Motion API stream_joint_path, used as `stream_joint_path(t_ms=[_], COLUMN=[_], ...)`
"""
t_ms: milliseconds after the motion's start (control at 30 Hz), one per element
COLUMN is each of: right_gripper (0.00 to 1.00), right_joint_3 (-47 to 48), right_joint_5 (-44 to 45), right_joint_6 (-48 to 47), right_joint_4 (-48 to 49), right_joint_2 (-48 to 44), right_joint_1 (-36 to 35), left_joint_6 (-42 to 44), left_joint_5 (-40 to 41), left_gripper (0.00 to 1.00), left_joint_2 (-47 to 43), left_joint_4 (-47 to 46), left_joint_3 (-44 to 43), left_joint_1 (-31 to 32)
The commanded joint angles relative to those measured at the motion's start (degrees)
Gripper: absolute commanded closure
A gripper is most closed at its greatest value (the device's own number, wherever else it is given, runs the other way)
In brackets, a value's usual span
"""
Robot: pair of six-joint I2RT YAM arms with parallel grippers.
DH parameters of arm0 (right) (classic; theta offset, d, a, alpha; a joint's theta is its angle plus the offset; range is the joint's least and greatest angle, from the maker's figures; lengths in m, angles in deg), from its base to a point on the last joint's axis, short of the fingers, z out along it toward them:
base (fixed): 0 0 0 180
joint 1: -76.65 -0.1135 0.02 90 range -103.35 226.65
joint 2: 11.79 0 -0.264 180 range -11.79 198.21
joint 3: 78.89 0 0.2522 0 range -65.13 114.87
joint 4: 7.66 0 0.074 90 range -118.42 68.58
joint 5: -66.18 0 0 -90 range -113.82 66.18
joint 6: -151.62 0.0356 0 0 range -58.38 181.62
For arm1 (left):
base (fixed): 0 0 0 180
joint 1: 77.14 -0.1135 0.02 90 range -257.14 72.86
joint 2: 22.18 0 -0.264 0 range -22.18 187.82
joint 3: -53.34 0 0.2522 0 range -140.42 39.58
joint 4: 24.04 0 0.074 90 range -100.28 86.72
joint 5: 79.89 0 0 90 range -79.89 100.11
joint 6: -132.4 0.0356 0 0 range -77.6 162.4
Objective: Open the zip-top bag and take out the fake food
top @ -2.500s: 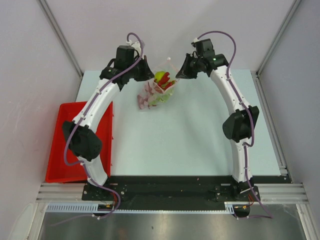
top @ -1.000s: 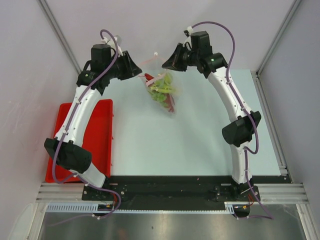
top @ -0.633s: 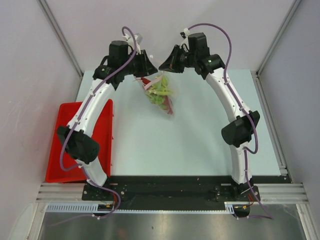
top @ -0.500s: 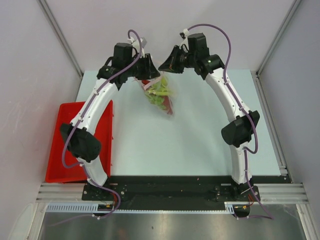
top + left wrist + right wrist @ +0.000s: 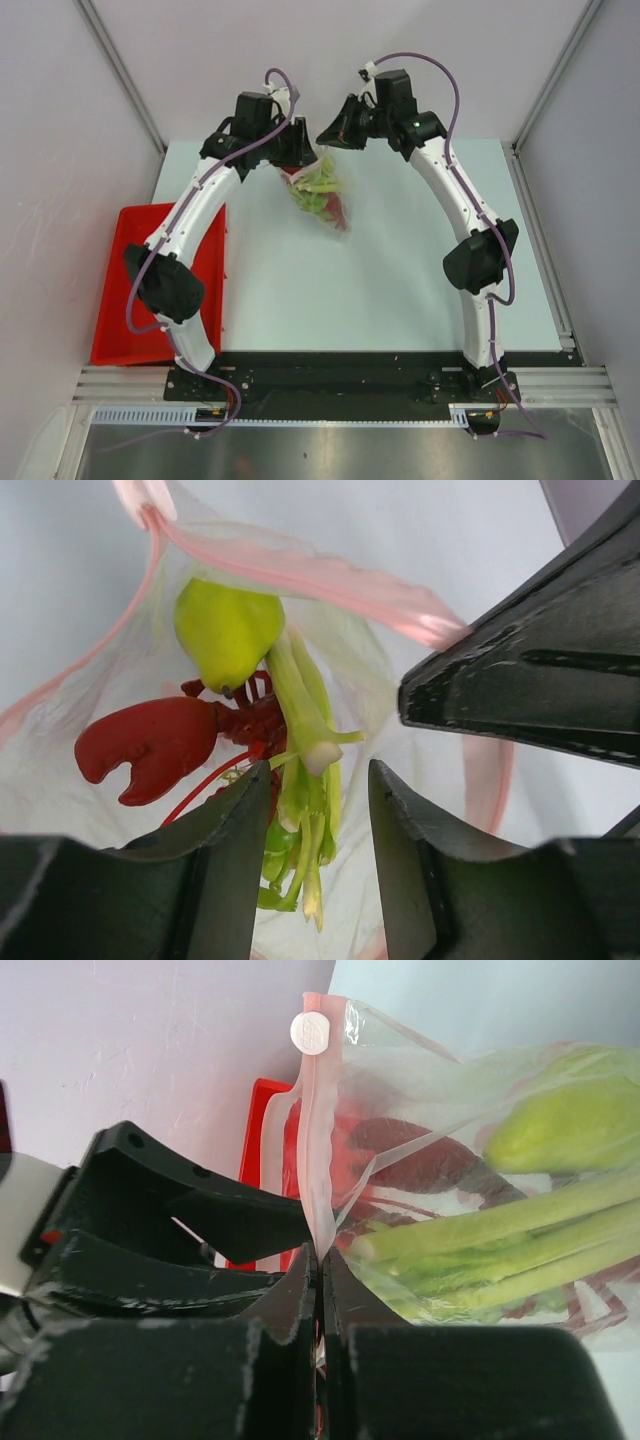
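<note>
Pale-blue tabletop from above, and over its far side the zip-top bag hangs between the two arms, mouth up, with a jumble of green and red fake food inside. The left gripper is right at the mouth from the left and the right gripper from the right, the two almost nose to nose. Whether the bag's bottom touches the tabletop, I cannot tell. The red tray lies well off at the left edge.

Over to the left wrist: its fingers stand apart, nothing pinched, and through the gap you look into the bag. The zip strip spreads in a loop around a yellow-green pear, a red lobster just beside it, and a pale stalk vegetable down the middle. The right gripper's black finger juts in at the strip.

Right wrist now: fingers pressed together, clamped on the strip below a white round tab. Stalks and pear show through the clear plastic, and the left gripper's black body sits close by.
</note>
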State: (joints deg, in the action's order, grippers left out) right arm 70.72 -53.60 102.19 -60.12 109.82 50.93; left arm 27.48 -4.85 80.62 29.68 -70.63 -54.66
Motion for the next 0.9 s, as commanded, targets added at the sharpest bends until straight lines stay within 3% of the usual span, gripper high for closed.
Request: stream_joint_path(t_ms=[0, 100, 267, 533, 667, 767, 800, 867], right_gripper=[1.0, 1.0, 1.0, 1.0, 1.0, 1.0, 1.0, 1.0], right_joint_3=[-0.1, -0.1, 0.0, 0.1, 0.1, -0.1, 0.0, -0.1], right_joint_5=[-1.5, -1.5, -1.9, -2.2, -2.4, -2.0, -1.9, -1.4], right_joint_6=[1.0, 1.2, 2.0, 2.6, 2.3, 1.2, 0.6, -1.3], right_joint_4=[3.3, 3.5, 4.2, 4.4, 4.2, 3.4, 3.0, 2.0], right_joint_2=[-3.7, -3.6, -3.5, -3.5, -3.4, -3.2, -3.2, -3.1], right_joint_1=[0.8, 1.0, 1.2, 1.2, 1.2, 1.2, 1.2, 1.3], left_joint_6=[1.0, 0.0, -0.9, -4.7, -4.4, -4.6, -4.7, -4.7], left_joint_5=[0.5, 0.1, 0.3, -5.2, -4.7, -4.7, -3.7, -2.8], left_gripper=[0.52, 0.53, 0.39, 0.41, 0.58, 0.83, 0.97, 1.0], left_joint_2=[0.7, 1.0, 1.5, 4.4, 5.7, 5.4, 5.0, 3.8], left_joint_4=[0.2, 0.4, 0.0, -6.0, -5.0, -4.5, -4.4, -3.8], left_joint_3=[1.5, 2.3, 4.5, 6.3, 5.2, 4.0, 3.8, 2.6], left_joint_1=[0.5, 0.5, 0.5, 0.7, 0.8, 0.8, 0.8, 0.8])
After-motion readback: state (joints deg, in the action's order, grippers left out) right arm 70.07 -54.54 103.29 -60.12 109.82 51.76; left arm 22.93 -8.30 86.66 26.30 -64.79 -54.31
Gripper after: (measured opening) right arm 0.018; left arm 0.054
